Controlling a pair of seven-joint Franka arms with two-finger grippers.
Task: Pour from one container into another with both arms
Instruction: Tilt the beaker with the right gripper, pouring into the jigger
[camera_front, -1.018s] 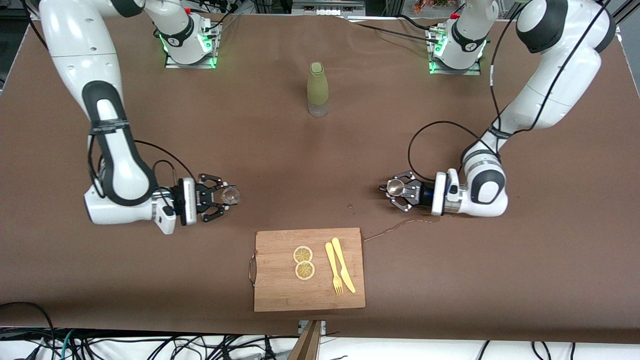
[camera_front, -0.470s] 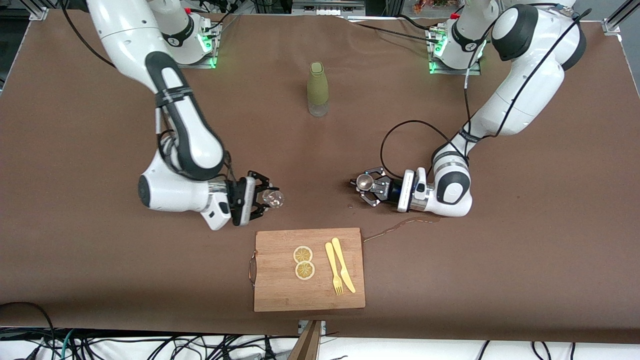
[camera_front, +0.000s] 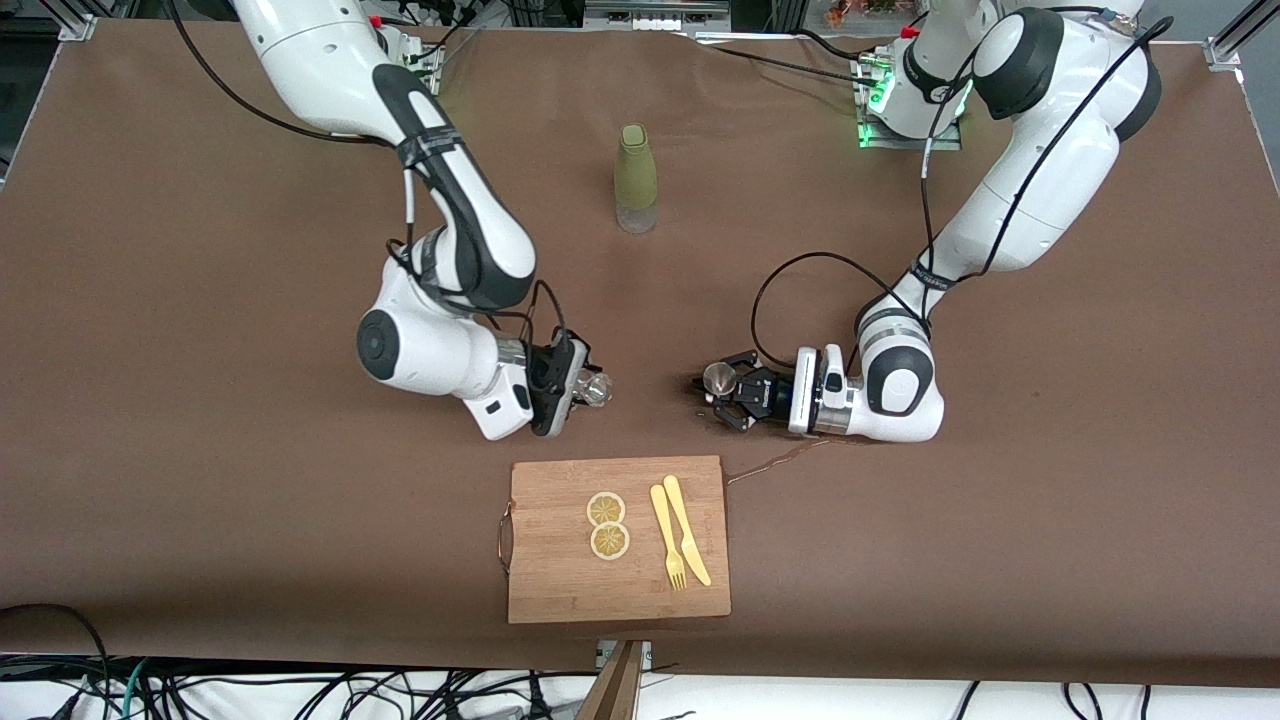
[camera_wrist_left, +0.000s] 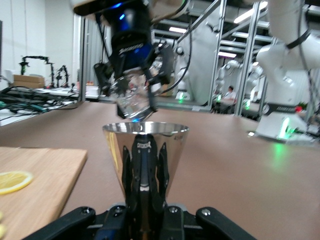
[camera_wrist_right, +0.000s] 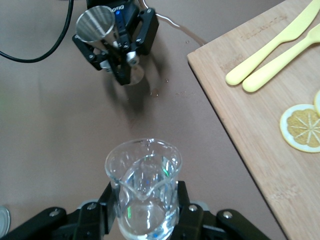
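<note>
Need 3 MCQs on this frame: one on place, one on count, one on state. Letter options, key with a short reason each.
1. Where is the green bottle?
A. on the cutting board
B. farther from the front camera than the cutting board
C. in a gripper

2. Lemon slices on the board?
A. one
B. two
C. four

3. What does the left gripper hold?
A. a metal cone cup
B. the fork
C. nothing

Key: B, it stands upright between the arm bases; B, two lie beside the yellow knife; A, fingers shut on it, while the right gripper holds a clear glass beaker.

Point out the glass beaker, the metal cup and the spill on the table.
glass beaker (camera_wrist_right: 144, 192): right wrist view, its clear wall.
metal cup (camera_wrist_left: 145, 150): left wrist view, its shiny cone.
spill (camera_front: 775, 462): front view, the wet streak's middle.
</note>
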